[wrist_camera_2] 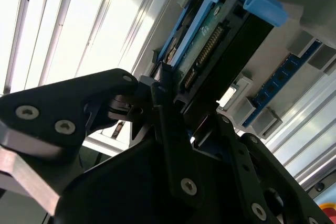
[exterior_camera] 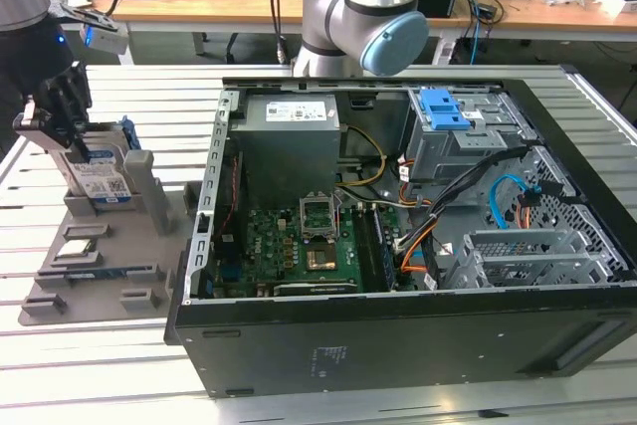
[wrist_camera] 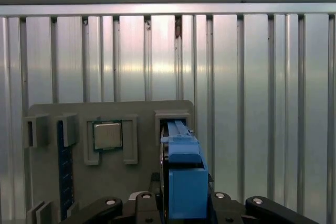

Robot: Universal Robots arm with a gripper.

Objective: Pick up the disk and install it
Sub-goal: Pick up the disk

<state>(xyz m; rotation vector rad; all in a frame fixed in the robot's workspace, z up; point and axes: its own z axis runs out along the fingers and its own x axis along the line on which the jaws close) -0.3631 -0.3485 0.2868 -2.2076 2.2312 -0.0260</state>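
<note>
Slatted metal table point(exterior_camera: 149, 87), grey fixture point(exterior_camera: 100, 246) — disk point(exterior_camera: 100, 174) stands upright in it, gripper point(exterior_camera: 68, 139) pinching its upper end.

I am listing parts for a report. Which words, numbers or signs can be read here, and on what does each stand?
No text can be read.
Label on the disk: print too small.
White label on the power supply: print too small.
White marks on the outer wall of the case: too small.
Top of the processor: markings blurred.
</note>
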